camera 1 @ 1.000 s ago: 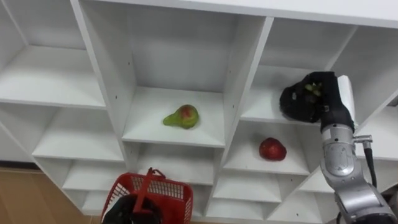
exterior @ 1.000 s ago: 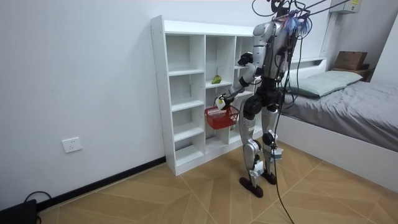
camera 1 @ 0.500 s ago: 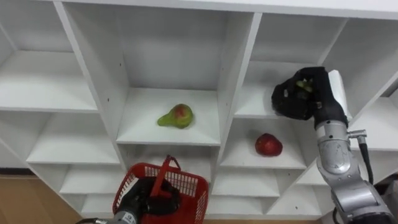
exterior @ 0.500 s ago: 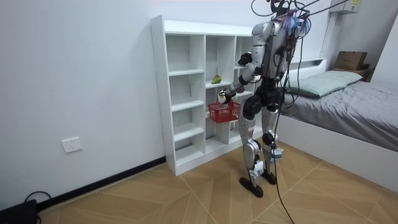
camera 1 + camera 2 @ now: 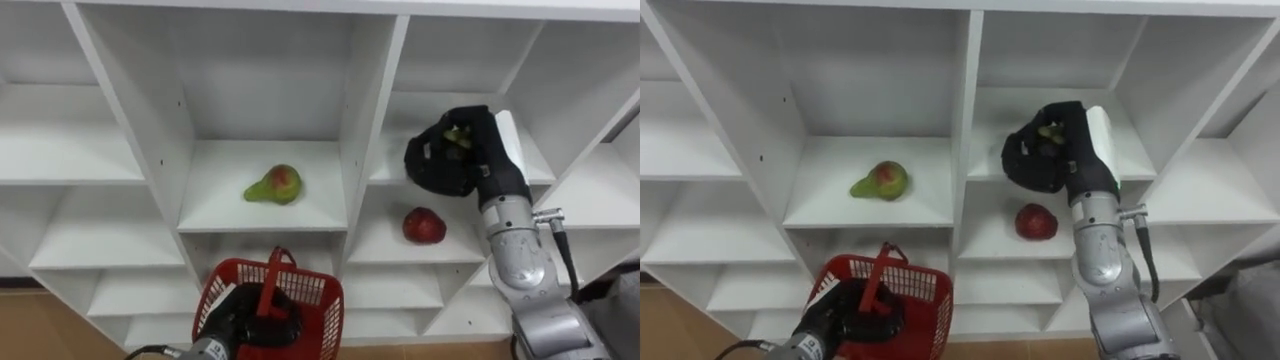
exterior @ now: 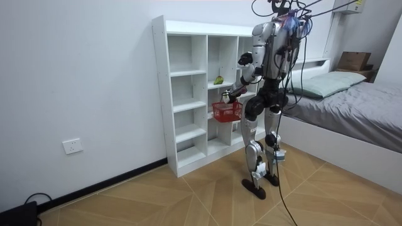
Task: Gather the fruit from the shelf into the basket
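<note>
- The right hand (image 5: pixel 455 152), in the upper right of the left eye view, has its fingers curled round a small green fruit (image 5: pixel 458 135); only a sliver of green shows between the dark fingers, so I cannot tell what kind it is; the hand sits before a right-hand compartment of the white closet (image 5: pixel 310 195).
- The left hand (image 5: pixel 255 318), at the bottom, left of centre, is closed round the upright handle of the red basket (image 5: pixel 318 292); the basket hangs below the middle compartment, and the hand hides most of its inside.
- A pear (image 5: pixel 272 185) lies on its side in the middle compartment, near the centre of the frame, narrow end toward the frame's left; a red apple (image 5: pixel 424 226) sits in a compartment to its right, right of centre, just under the right hand.
- The fruit in hand is probably light and firm, with a smooth skin that could slip from hard fingers; it likely bruises if dropped, so lowering it into the basket looks safer than letting it fall from height.
- The pear is best taken round its fat end, since the neck gives little to hold and it may roll on the slick shelf; the apple suits a wrap from the front across its widest part.
- The plastic basket looks stiff and light; it will probably swing on its handle as weight goes in.
</note>
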Tool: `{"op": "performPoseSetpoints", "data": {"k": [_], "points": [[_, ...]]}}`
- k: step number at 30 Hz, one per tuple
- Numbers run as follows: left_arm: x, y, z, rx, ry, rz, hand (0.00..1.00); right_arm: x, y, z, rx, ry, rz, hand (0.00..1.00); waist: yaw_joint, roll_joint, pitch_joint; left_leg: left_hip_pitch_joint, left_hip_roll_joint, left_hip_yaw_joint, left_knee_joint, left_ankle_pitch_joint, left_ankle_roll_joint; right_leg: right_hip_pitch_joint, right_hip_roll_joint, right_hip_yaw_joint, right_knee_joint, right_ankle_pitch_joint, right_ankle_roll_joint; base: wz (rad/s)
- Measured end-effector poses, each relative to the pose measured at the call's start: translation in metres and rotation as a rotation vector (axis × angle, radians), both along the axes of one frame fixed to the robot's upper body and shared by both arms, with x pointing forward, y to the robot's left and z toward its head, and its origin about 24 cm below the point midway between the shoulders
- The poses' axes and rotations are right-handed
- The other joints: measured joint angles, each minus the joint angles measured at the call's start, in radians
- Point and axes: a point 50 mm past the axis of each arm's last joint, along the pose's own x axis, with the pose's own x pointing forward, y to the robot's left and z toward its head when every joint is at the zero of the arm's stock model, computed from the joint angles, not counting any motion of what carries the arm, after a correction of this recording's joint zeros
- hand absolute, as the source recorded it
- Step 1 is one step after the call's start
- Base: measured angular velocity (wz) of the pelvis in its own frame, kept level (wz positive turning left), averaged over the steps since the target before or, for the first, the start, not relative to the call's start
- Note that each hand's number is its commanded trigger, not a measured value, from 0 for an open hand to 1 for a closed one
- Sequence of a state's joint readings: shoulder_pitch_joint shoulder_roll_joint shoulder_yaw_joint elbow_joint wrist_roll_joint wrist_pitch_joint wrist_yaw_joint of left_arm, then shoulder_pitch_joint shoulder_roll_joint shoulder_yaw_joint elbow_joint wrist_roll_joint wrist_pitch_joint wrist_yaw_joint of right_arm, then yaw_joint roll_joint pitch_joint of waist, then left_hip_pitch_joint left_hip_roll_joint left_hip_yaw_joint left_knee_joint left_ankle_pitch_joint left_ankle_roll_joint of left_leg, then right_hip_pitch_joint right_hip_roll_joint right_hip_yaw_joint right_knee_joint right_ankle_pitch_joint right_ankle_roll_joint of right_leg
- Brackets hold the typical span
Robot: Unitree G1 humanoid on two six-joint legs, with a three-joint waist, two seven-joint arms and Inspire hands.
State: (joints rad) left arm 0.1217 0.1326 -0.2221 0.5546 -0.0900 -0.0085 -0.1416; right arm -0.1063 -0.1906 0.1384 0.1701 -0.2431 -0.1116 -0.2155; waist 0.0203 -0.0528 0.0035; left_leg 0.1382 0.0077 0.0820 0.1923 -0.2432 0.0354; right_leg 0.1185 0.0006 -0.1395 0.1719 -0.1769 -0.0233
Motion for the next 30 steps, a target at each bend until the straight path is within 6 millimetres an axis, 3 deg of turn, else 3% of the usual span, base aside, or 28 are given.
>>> {"op": "performPoseSetpoints", "data": {"k": [12, 19, 30], "points": [[0.003, -0.008, 0.003, -0.052, -0.019, 0.024, 1.00, -0.007, 0.011, 0.033, 0.055, -0.131, 0.069, 1.00, -0.011, 0.011, 0.0010, -0.022, 0.000, 0.001, 0.007, 0.000, 0.000, -0.021, 0.001, 0.001, 0.001, 0.001, -0.001, 0.00], [0.003, -0.008, 0.003, -0.054, -0.018, 0.024, 1.00, -0.012, 0.014, 0.036, 0.053, -0.123, 0.127, 1.00, -0.010, 0.021, 0.0013, -0.017, 0.003, 0.024, 0.004, 0.000, 0.000, -0.028, 0.004, 0.025, 0.004, 0.001, -0.001, -0.11], [0.002, -0.006, 0.003, -0.073, -0.011, 0.017, 1.00, -0.013, 0.019, 0.039, 0.041, -0.079, 0.226, 1.00, 0.000, 0.017, -0.0015, -0.011, 0.006, 0.053, 0.003, 0.000, 0.000, -0.047, 0.006, 0.046, 0.020, 0.001, -0.002, -0.07]]}}
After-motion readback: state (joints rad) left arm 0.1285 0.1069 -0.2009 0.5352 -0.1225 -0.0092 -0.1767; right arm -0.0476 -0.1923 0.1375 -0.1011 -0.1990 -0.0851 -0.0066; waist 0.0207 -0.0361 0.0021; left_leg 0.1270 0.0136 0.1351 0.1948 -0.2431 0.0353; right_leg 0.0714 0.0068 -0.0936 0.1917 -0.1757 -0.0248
